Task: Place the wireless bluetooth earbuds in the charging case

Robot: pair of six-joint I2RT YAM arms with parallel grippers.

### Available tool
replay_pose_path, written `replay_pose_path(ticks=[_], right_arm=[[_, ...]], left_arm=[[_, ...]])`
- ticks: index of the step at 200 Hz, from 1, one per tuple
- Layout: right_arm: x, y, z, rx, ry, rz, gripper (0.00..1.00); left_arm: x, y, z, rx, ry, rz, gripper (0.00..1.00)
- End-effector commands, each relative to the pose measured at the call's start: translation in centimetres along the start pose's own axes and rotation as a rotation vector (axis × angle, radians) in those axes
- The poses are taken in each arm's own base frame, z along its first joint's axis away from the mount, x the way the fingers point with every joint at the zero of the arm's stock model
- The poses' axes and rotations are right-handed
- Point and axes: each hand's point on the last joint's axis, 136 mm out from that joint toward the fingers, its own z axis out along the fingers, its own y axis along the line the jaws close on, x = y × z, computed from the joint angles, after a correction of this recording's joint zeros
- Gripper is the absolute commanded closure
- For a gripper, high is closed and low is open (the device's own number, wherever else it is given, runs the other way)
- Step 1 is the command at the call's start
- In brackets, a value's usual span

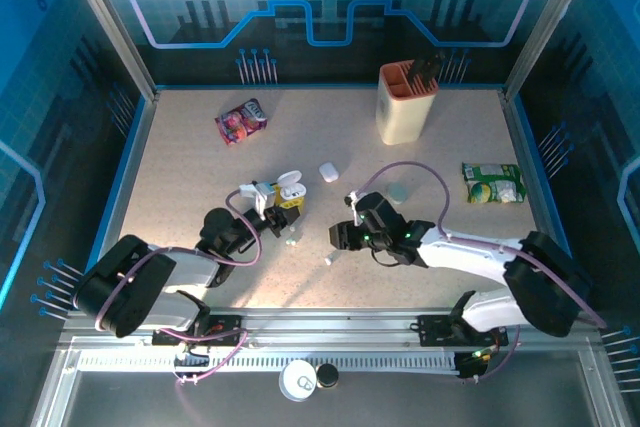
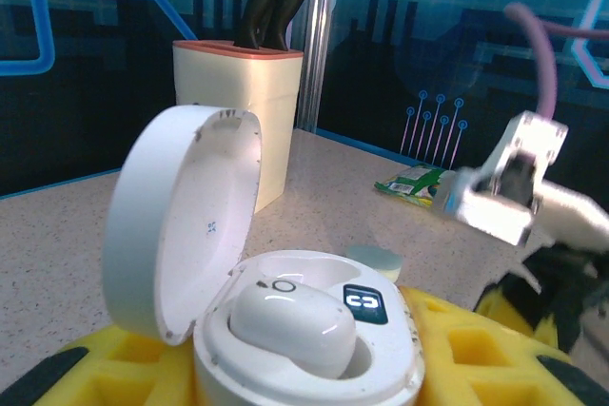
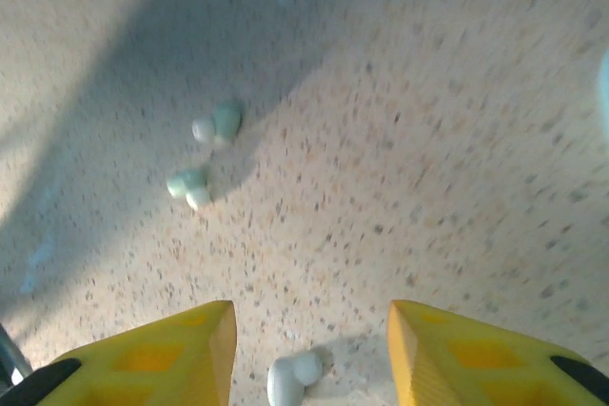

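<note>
My left gripper (image 1: 272,199) is shut on an open white charging case (image 2: 314,349), lid (image 2: 181,221) tipped up to the left. One white earbud (image 2: 290,325) sits in the case's near socket; the socket beside it looks bare. My right gripper (image 3: 309,320) hangs open just above the table. A white earbud (image 3: 293,379) lies on the table between its yellow fingers (image 3: 171,358), untouched. Two pale blue earbuds (image 3: 217,125) (image 3: 188,187) lie further ahead. From above, the loose buds (image 1: 292,237) (image 1: 328,260) lie between the two grippers.
A closed white case (image 1: 328,172) and a pale round disc (image 1: 398,190) lie behind the grippers. A cream knife block (image 1: 405,102) stands at the back. A purple snack packet (image 1: 241,121) lies back left, a green packet (image 1: 493,183) at the right.
</note>
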Motion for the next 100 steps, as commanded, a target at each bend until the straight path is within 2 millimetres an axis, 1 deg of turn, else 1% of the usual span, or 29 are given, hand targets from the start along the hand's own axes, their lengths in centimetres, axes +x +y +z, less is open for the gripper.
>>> replay_pose_path(ticks=[1,22,51,79,100], right_arm=[[1.2,2.0,1.1,-0.09,0.086,0.041,0.55],[2.3,2.3,2.4,-0.111,0.148,0.044,0.54],[3.2,2.6,3.8,-0.116,0.21,0.057,0.56],[3.6,2.6,4.3,-0.113,0.22,0.048,0.58],[3.9,2.1,4.5,-0.091,0.235,0.02,0.58]], left_arm=[[-1.0,0.1,-0.4,-0.009,-0.04,0.004,0.67],[-1.2,0.1,-0.4,-0.008,-0.042,0.008,0.67],[-1.2,0.2,-0.5,-0.011,-0.038,0.01,0.66],[-1.0,0.2,-0.6,-0.018,-0.026,0.017,0.66],[-1.0,0.2,-0.6,-0.017,-0.023,0.018,0.66]])
